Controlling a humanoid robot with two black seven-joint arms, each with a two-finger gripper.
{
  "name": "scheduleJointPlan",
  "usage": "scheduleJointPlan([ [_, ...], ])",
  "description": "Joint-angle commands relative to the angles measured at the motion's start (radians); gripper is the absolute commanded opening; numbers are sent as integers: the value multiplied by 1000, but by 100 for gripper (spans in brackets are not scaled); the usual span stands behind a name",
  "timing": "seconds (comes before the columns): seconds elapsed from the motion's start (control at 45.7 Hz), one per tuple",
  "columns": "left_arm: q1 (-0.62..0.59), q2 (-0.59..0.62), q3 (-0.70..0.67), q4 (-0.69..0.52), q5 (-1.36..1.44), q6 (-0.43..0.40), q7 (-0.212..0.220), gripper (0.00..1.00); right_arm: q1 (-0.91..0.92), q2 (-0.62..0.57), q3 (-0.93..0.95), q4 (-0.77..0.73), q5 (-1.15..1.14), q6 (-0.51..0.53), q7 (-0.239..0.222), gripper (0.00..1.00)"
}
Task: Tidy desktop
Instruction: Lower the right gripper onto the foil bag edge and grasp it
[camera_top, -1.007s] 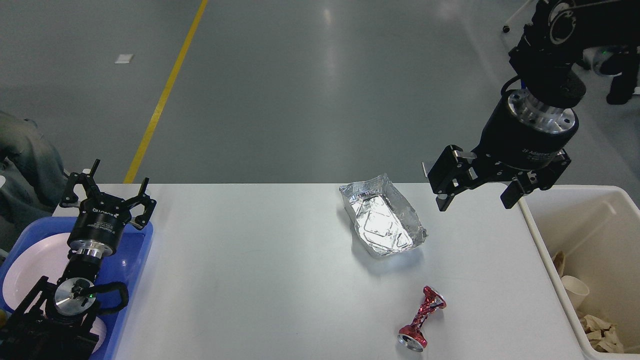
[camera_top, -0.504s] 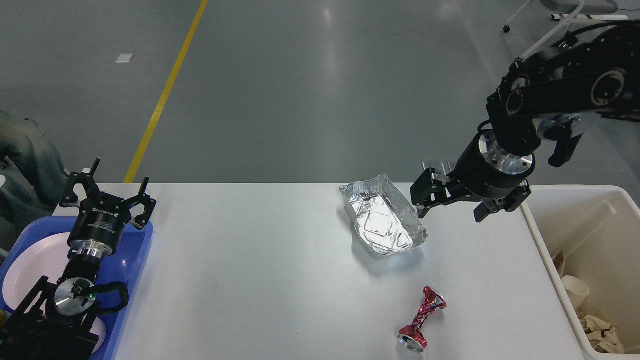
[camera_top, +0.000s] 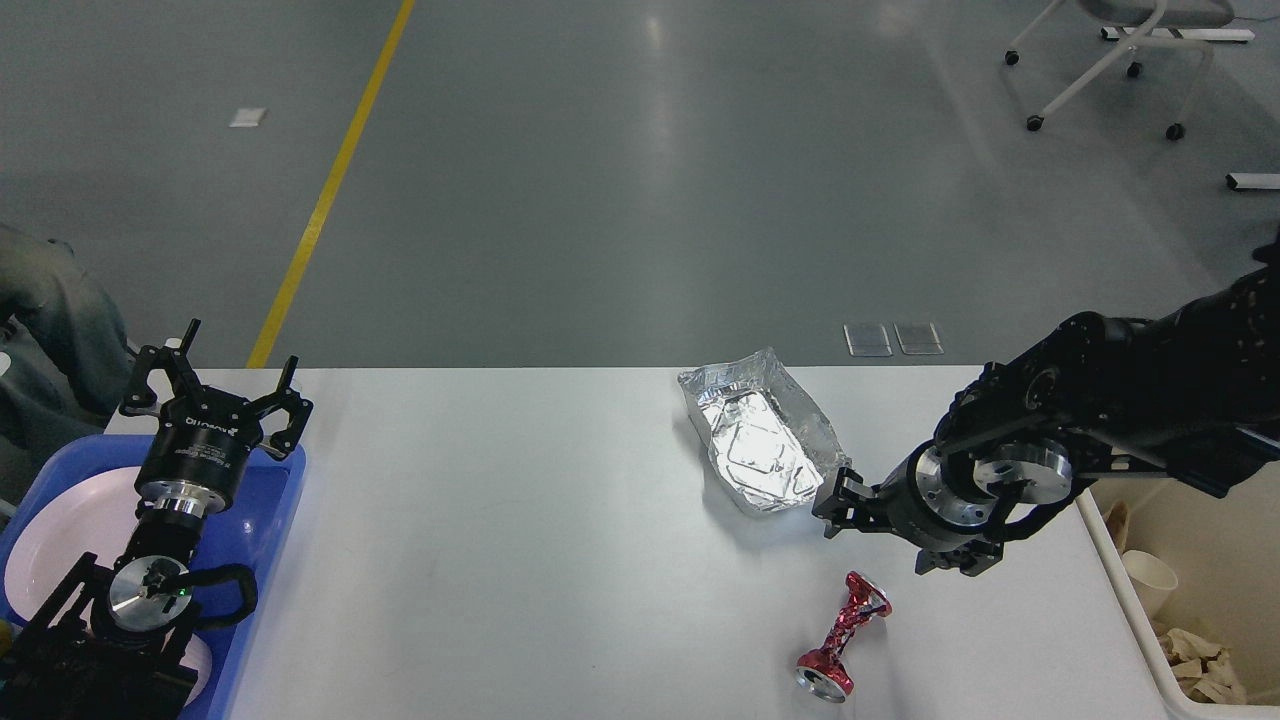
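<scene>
The white desktop (camera_top: 520, 520) fills the lower view, bearing a crumpled foil tray (camera_top: 765, 445) and a crushed red can (camera_top: 842, 635). The right gripper (camera_top: 850, 505) hangs low beside the foil, its opening impossible to tell; the left gripper (camera_top: 215, 385) stands spread and empty above a blue tray (camera_top: 270, 520). Grey floor with a yellow line (camera_top: 330, 185) lies beyond

1. One bench (camera_top: 520, 560).
2. One foil tray (camera_top: 765, 445).
3. One crushed red can (camera_top: 843, 635).
4. One blue tray (camera_top: 270, 520), one white plate (camera_top: 60, 520).
5. One cream bin (camera_top: 1200, 520), one paper cup (camera_top: 1150, 580).
6. Two end effectors: left (camera_top: 215, 385), right (camera_top: 880, 525).
</scene>
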Motion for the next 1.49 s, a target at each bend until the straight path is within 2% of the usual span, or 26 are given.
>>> scheduleJointPlan([
  [0.0, 0, 0, 0, 0, 0, 0, 0, 96, -92, 3, 71, -90, 87, -65, 1, 93],
  [0.219, 0, 0, 0, 0, 0, 0, 0, 96, -221, 8, 147, -323, 381, -65, 3, 89],
  [0.372, 0, 0, 0, 0, 0, 0, 0, 96, -360, 120, 147, -527, 383, -63, 3, 88],
  [0.613, 0, 0, 0, 0, 0, 0, 0, 96, -466, 134, 151, -678, 394, -66, 6, 100],
  [0.745, 0, 0, 0, 0, 0, 0, 0, 96, -506, 138, 171, -730, 391, -78, 7, 99],
  [0.854, 0, 0, 0, 0, 0, 0, 0, 96, -525, 138, 170, -733, 383, -75, 7, 86],
  [0.942, 0, 0, 0, 0, 0, 0, 0, 96, -534, 138, 171, -732, 384, -75, 7, 65],
  [1.051, 0, 0, 0, 0, 0, 0, 0, 96, -535, 137, 173, -735, 391, -78, 7, 51],
  [1.095, 0, 0, 0, 0, 0, 0, 0, 96, -535, 137, 174, -738, 391, -80, 7, 48],
  [1.161, 0, 0, 0, 0, 0, 0, 0, 96, -535, 137, 179, -741, 392, -78, 7, 36],
  [1.314, 0, 0, 0, 0, 0, 0, 0, 96, -542, 138, 185, -758, 391, -78, 7, 20],
  [1.467, 0, 0, 0, 0, 0, 0, 0, 96, -546, 138, 188, -759, 394, -92, 7, 17],
])
